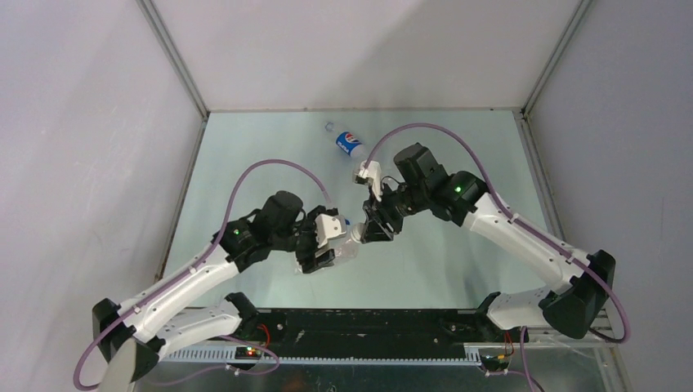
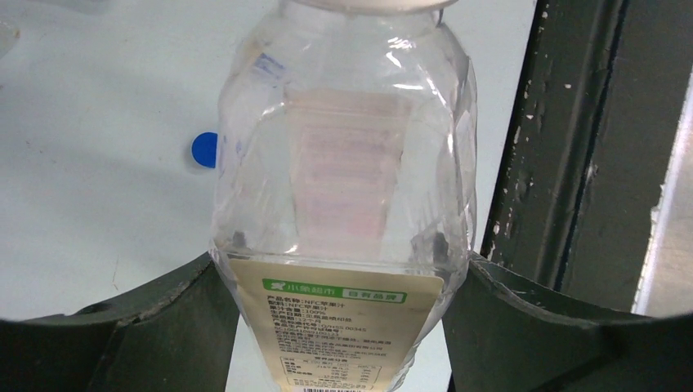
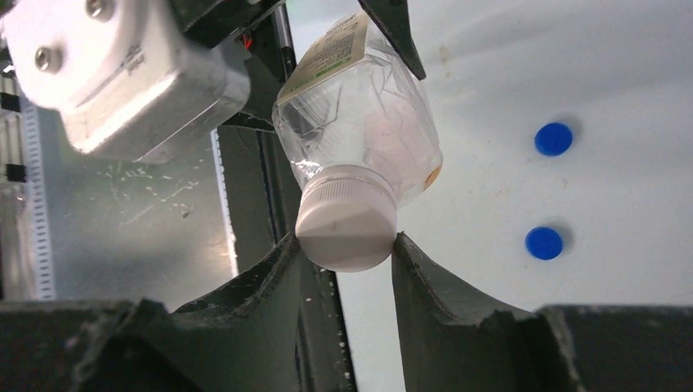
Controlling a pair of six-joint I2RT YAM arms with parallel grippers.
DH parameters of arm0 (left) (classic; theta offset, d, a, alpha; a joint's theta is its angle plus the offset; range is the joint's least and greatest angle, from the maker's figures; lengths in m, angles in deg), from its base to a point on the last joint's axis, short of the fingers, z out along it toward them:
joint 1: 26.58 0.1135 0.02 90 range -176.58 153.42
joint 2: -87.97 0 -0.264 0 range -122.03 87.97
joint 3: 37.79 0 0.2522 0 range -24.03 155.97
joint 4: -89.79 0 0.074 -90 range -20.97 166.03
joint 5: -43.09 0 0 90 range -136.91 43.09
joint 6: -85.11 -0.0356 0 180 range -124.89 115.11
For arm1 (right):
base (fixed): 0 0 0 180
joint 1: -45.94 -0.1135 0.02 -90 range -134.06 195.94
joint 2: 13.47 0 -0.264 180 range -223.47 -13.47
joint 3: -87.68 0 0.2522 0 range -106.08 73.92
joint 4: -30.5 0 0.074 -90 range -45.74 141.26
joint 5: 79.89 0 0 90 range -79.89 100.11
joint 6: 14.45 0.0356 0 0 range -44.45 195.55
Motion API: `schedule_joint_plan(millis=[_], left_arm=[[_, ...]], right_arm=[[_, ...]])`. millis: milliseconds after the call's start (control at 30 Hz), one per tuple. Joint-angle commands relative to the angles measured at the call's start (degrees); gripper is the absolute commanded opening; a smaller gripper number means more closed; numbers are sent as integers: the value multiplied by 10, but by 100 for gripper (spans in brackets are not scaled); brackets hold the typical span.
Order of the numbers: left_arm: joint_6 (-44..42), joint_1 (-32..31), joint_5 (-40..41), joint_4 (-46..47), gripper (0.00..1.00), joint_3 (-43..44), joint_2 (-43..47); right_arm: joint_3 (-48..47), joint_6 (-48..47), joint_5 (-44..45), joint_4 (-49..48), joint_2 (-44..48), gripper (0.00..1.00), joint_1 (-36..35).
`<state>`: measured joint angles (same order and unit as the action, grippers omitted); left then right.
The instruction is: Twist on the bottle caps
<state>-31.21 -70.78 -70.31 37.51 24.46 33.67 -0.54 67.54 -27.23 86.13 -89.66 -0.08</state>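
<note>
Left end effector (image 2: 339,322): clamped on the body of the labelled bottle (image 2: 343,163), which sits between its fingers.
Right end effector (image 3: 347,257): narrowed onto the white cap (image 3: 346,214), which is on the neck between its fingers.
Risk, thread: a cap out of line with the neck would likely jam when turned.
Risk, slip: the thin bottle wall may spin or buckle in the left grip.
Unfinished: two blue caps (image 3: 553,139) (image 3: 543,242) lie on the counter (image 1: 441,261) beyond the right end effector.
</note>
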Motion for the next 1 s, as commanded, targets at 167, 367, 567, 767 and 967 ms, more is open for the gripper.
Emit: schedule_joint_plan(millis=[167, 367, 567, 767, 967], left_arm=[[62, -43, 45, 297, 0, -44, 61], [102, -61, 82, 379, 0, -79, 69], [116, -95, 150, 458, 0, -120, 72], [115, -151, 295, 538, 0, -157, 67], [110, -196, 404, 589, 0, -176, 55]], right_arm=[[-40, 161, 21, 1, -55, 16, 0], [-52, 255, 55, 19, -74, 10, 0], [-54, 338, 75, 21, -83, 7, 11], [-56, 413, 127, 36, -85, 6, 28], [-64, 479, 162, 24, -80, 6, 29]])
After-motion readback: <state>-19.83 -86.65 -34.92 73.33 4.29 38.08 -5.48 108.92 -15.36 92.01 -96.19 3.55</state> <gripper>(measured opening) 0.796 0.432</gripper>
